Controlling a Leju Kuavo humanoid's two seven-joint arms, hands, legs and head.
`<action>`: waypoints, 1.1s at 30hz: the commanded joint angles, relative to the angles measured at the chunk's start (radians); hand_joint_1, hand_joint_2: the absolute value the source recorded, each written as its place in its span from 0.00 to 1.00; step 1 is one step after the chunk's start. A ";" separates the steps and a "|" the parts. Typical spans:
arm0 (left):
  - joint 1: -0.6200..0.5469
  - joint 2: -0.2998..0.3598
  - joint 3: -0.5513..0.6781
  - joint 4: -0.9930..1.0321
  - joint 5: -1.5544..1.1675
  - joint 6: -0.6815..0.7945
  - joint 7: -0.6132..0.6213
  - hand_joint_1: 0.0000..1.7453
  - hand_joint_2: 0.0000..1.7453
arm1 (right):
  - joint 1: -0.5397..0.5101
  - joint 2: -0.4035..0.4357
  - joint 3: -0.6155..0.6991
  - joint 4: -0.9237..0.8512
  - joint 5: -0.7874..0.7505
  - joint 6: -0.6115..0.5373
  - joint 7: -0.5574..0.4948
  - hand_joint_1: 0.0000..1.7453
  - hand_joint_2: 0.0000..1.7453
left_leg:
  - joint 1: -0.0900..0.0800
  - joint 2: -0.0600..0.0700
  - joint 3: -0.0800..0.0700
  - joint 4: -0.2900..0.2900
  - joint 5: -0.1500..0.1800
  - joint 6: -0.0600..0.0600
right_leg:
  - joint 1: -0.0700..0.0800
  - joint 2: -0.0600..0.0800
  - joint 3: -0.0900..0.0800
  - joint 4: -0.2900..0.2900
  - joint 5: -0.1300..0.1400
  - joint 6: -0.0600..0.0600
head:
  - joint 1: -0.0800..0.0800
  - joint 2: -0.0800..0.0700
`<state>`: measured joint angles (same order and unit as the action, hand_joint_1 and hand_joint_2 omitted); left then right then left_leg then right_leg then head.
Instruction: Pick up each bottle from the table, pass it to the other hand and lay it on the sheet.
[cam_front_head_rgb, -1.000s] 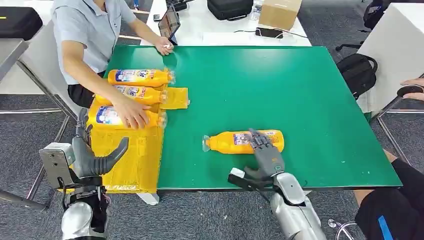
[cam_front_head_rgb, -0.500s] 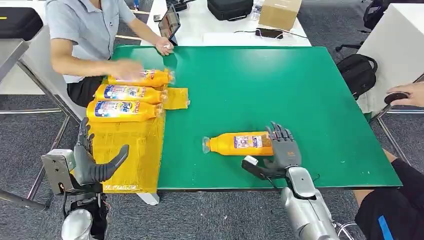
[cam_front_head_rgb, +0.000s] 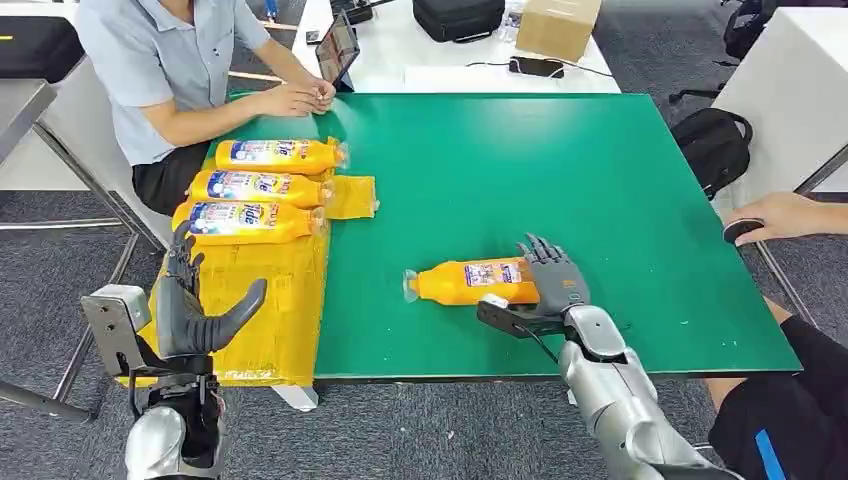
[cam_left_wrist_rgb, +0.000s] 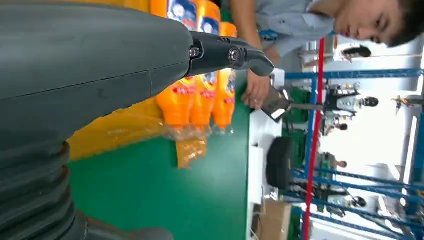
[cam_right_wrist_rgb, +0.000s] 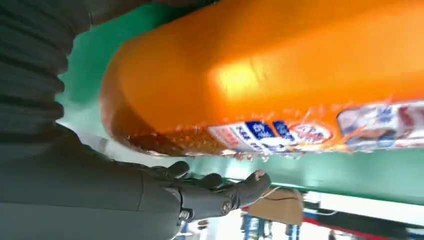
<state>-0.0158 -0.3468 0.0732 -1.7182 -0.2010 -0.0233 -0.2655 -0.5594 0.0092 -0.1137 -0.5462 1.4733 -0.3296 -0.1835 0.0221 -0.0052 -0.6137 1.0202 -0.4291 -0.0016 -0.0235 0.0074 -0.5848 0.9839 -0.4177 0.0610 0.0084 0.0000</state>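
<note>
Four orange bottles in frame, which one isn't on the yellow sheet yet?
The lone orange bottle lying on the bare green table at the right hand. The other three lie side by side on the yellow sheet.

A seated person (cam_front_head_rgb: 165, 70) beside the yellow sheet.

Orange bottle (cam_right_wrist_rgb: 280, 75) on green table (cam_right_wrist_rgb: 350, 175), right hand's thumb (cam_right_wrist_rgb: 220, 192) alongside.
</note>
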 joint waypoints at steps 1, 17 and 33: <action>-0.080 -0.002 -0.004 0.115 0.029 -0.016 -0.004 0.00 1.00 | -0.070 -0.006 -0.004 0.244 0.063 0.064 0.017 0.00 1.00 | 0.000 -0.001 0.004 -0.002 0.000 0.001 | 0.001 -0.001 0.004 -0.002 0.000 -0.003 | 0.000 0.000; -0.065 -0.002 0.019 0.121 0.026 -0.038 -0.012 0.00 1.00 | -0.053 -0.011 -0.041 0.260 0.017 0.164 0.000 1.00 1.00 | 0.000 -0.001 0.011 -0.002 0.000 0.001 | 0.001 0.000 0.010 -0.003 0.000 -0.002 | 0.000 0.000; -0.009 -0.002 -0.004 0.147 -0.020 -0.028 0.013 0.00 1.00 | 0.068 0.128 -0.283 0.047 -0.535 0.344 -0.500 1.00 1.00 | 0.001 0.000 0.014 -0.002 -0.001 0.000 | 0.002 0.002 0.012 -0.003 0.000 -0.003 | 0.000 0.000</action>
<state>-0.0404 -0.3460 0.0801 -1.6384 -0.1751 -0.0763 -0.2941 -0.6227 0.0282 -0.3048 -0.3849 1.1481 -0.0648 -0.4869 0.0225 -0.0028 -0.6011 1.0200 -0.4311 -0.0024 -0.0231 0.0129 -0.5753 0.9827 -0.4176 0.0608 0.0080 0.0000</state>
